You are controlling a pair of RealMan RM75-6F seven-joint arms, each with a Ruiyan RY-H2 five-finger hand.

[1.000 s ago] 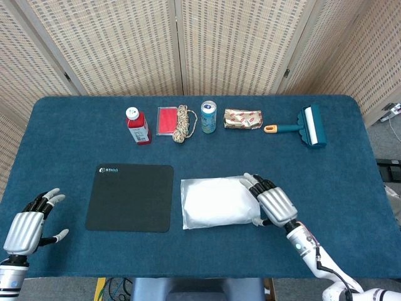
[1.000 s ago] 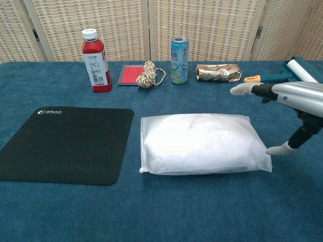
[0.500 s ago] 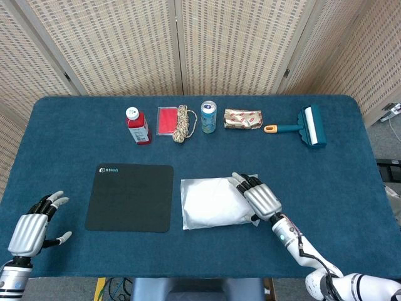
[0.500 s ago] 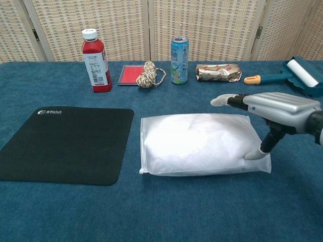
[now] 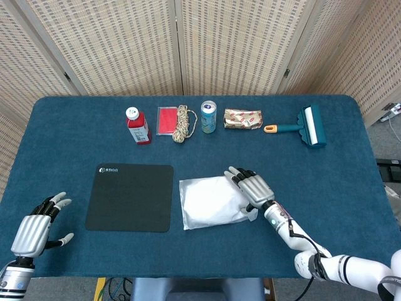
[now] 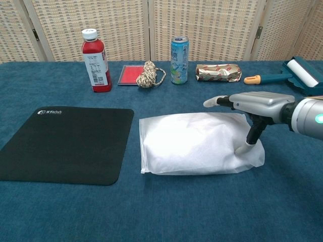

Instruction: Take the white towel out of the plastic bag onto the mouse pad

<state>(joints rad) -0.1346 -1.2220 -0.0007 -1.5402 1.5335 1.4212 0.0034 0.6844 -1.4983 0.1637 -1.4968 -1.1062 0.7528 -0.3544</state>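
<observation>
The white towel [image 6: 192, 141] is seen as a soft pillow shape inside the thin, translucent plastic bag [image 5: 188, 216], just right of the flat black mouse pad [image 5: 130, 197], toward the table's front edge. The bag's right end, more crumpled than before, is pressed by the right hand [image 6: 252, 108], thumb down, fingers spread. The left hand [image 5: 34, 229] is held released.

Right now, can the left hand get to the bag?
Probably yes: the left hand hovers open by the near edge, and only the flat mouse pad lies between it and the bag. The right hand already rests on the bag.
</observation>
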